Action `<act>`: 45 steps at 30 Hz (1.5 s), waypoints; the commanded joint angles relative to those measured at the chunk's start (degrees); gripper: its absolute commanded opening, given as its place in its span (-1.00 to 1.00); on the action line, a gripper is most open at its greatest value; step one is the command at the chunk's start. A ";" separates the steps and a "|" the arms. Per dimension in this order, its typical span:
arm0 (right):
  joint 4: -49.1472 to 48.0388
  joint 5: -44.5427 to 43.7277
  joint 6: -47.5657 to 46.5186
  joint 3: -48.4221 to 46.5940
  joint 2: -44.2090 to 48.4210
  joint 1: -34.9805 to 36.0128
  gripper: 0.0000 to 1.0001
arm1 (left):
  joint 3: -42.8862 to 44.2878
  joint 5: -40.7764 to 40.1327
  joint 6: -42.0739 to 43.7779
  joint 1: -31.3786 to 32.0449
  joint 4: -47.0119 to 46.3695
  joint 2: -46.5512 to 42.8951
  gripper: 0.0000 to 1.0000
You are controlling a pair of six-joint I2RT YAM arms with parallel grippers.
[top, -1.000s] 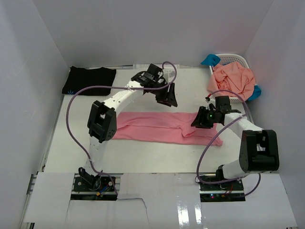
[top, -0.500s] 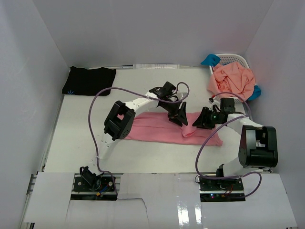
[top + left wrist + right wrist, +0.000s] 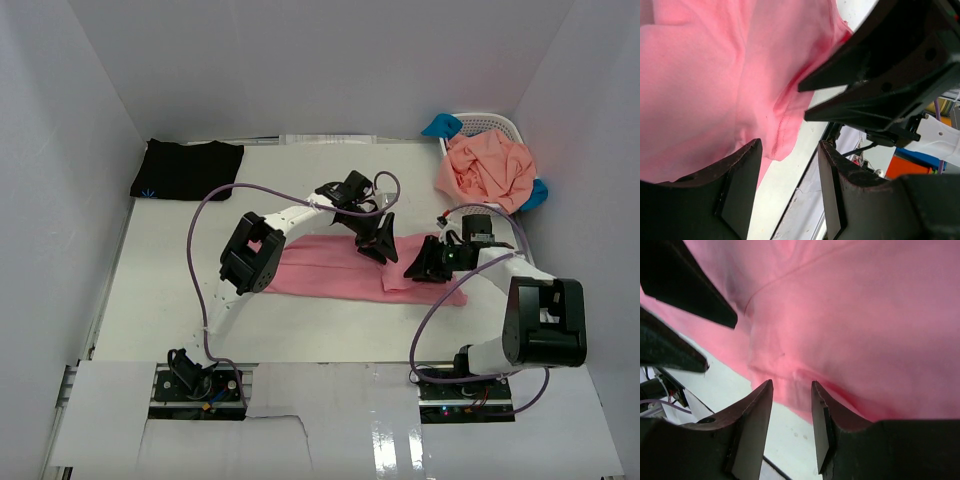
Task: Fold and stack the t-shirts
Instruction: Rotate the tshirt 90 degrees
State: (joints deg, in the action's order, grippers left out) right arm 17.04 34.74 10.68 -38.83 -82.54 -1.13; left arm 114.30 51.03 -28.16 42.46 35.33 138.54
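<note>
A rose-pink t-shirt [image 3: 330,265] lies folded into a long strip across the middle of the table. My left gripper [image 3: 379,247] hovers open over its right part, the hem [image 3: 777,145] just beyond its fingertips [image 3: 754,150]. My right gripper [image 3: 419,270] is open too, close to the right of the left one, with the pink cloth [image 3: 850,315] under its fingers [image 3: 765,395] and nothing between them. A black t-shirt [image 3: 186,168] lies folded at the back left. A salmon-orange t-shirt [image 3: 488,166] is heaped in the basket, with bright blue cloth [image 3: 440,126] beneath it.
The white lattice basket [image 3: 497,123] stands in the back right corner against the wall. White walls close in the table on three sides. Purple cables loop from both arms. The two grippers are nearly touching each other.
My left arm swung from the back of the table forward and down over the pink t-shirt, beside the right gripper. The right gripper shifted slightly toward the shirt's near edge.
</note>
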 commanded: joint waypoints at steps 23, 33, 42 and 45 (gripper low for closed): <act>6.70 -5.12 6.81 2.09 12.76 -0.11 -0.17 | -6.96 -9.27 1.62 -9.93 1.85 -14.93 0.19; 3.27 -10.04 7.34 6.31 12.32 1.04 -0.84 | -26.92 -15.42 4.61 -23.03 2.72 -34.03 0.23; 4.14 -13.99 7.61 5.26 11.00 3.32 -0.85 | -37.22 -20.70 8.47 -26.46 2.28 -33.34 0.18; 4.41 -14.44 7.52 4.73 8.46 3.41 -0.85 | -37.75 -22.28 8.65 -26.46 2.55 -31.85 0.18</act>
State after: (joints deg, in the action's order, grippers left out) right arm 21.89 22.15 18.04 -32.82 -72.07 2.02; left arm 76.34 31.07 -21.37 16.03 38.46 107.74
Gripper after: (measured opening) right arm 0.078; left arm 0.592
